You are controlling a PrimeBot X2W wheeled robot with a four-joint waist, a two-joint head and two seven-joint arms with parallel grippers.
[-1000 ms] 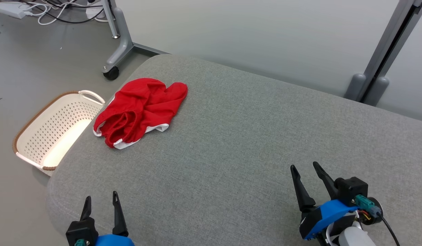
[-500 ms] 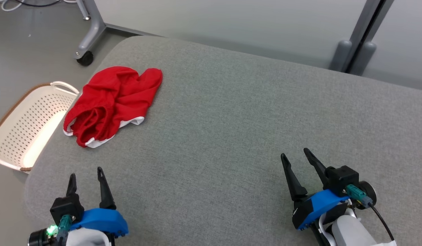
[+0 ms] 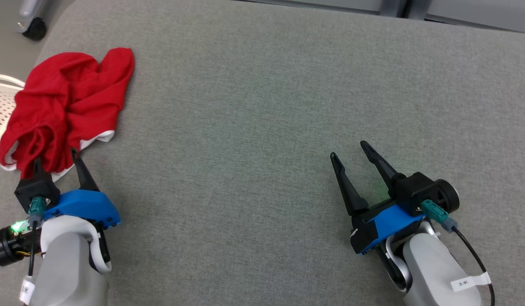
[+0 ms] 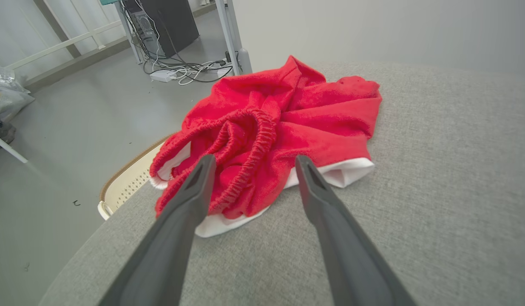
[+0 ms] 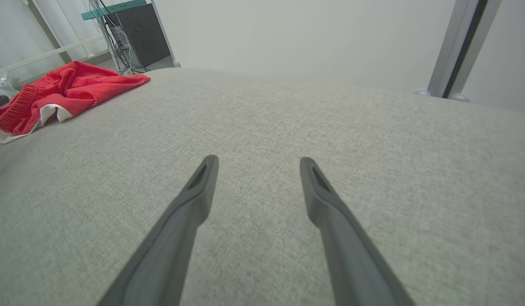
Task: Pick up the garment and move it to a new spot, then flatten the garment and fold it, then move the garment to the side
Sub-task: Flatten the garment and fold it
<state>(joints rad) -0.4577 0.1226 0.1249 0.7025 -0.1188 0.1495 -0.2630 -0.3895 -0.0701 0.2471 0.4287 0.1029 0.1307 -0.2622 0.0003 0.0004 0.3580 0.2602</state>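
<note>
The garment [image 3: 66, 106] is a crumpled pair of red shorts with white hems, lying near the left edge of the grey padded surface [image 3: 266, 127]. My left gripper [image 3: 55, 154] stands open, its fingertips at the garment's near edge over the gathered waistband [image 4: 253, 148]. In the left wrist view the left gripper [image 4: 253, 161] has the red folds showing between its spread fingers. My right gripper [image 3: 348, 148] is open over bare grey fabric, far to the right of the garment. In the right wrist view the right gripper [image 5: 256, 163] holds nothing, and the garment [image 5: 62, 91] lies far off at the left.
A white perforated basket [image 3: 1, 106] stands on the floor just past the surface's left edge, beside the garment; its rim [image 4: 130, 178] shows below the cloth. A caster wheel [image 3: 32, 29] and a desk with cables [image 4: 181, 72] are beyond. Bare grey fabric spreads between the grippers.
The head view has tilted down and shifted. My left gripper has reached forward until its fingertips meet the garment's near edge. The right gripper has also come forward a little. The garment lies unchanged.
</note>
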